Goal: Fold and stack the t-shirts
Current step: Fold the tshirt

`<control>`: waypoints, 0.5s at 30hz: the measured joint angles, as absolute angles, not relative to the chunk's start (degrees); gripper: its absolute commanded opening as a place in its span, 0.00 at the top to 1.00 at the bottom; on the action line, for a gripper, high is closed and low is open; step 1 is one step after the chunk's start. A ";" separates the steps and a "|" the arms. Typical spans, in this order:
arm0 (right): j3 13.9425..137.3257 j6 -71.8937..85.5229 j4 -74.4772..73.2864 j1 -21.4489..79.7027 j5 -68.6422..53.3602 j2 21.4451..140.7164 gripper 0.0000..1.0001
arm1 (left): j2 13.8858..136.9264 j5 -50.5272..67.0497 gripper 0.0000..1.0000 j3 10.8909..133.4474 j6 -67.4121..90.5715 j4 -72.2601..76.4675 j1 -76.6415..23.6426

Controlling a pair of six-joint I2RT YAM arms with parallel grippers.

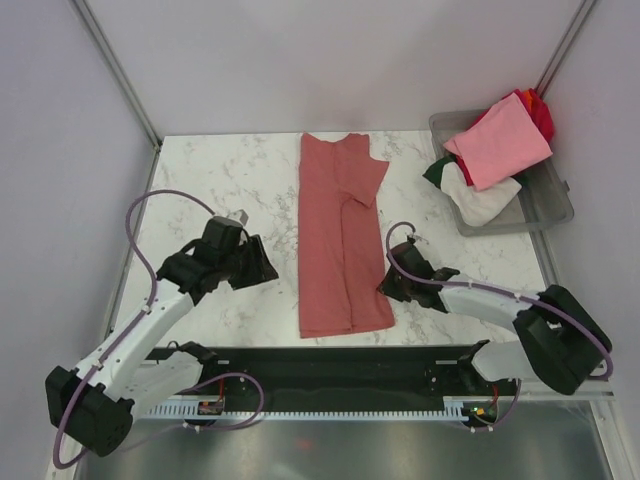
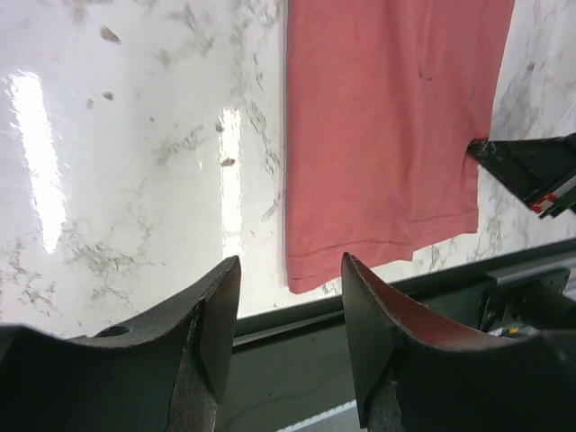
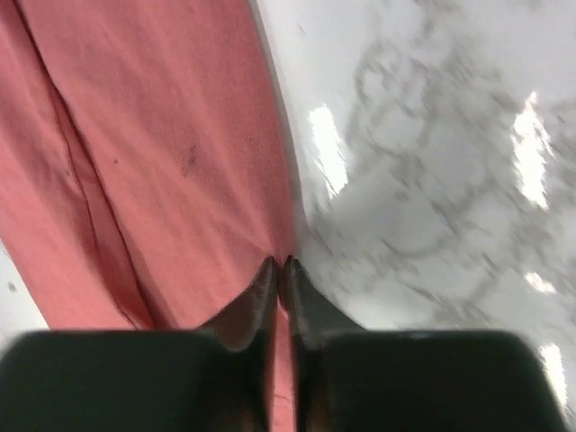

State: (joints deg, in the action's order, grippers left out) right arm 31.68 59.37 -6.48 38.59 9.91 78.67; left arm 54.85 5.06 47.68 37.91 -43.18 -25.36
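The brick-red shirt [image 1: 335,250] lay as a long folded strip down the middle of the table [image 1: 220,180]. Thin, limp and light, it would probably sag unless taken by an edge or corner. The right gripper [image 3: 281,263] was pinched shut on its lower right edge, while the left gripper [image 2: 291,261] hung open beside its left edge.

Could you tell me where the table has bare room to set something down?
Widest: the far-left table between its edge and the brick-red shirt, beyond the left end effector. A narrower strip lies between shirt and tub. Crowded: near right, around the right end effector.
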 measured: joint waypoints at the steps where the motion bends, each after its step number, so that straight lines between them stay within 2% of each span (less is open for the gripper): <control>1: 30.35 58.00 -7.77 38.15 9.06 76.38 0.60 | 54.92 5.28 0.44 46.94 38.04 -42.87 -26.55; 3: 28.62 55.11 -9.56 38.13 7.05 72.34 0.40 | 55.29 5.48 0.44 45.19 38.59 -41.87 -29.80; 4: 28.10 53.71 -10.41 38.20 5.89 70.72 0.38 | 55.72 5.67 0.44 44.29 39.16 -41.30 -31.66; 8: 27.03 50.09 -13.96 38.30 3.18 65.95 0.37 | 56.53 6.00 0.45 39.53 42.37 -38.35 -37.95; 15: 26.96 46.11 -20.58 38.30 -0.05 63.64 0.46 | 55.92 6.11 0.48 34.59 46.94 -36.53 -40.97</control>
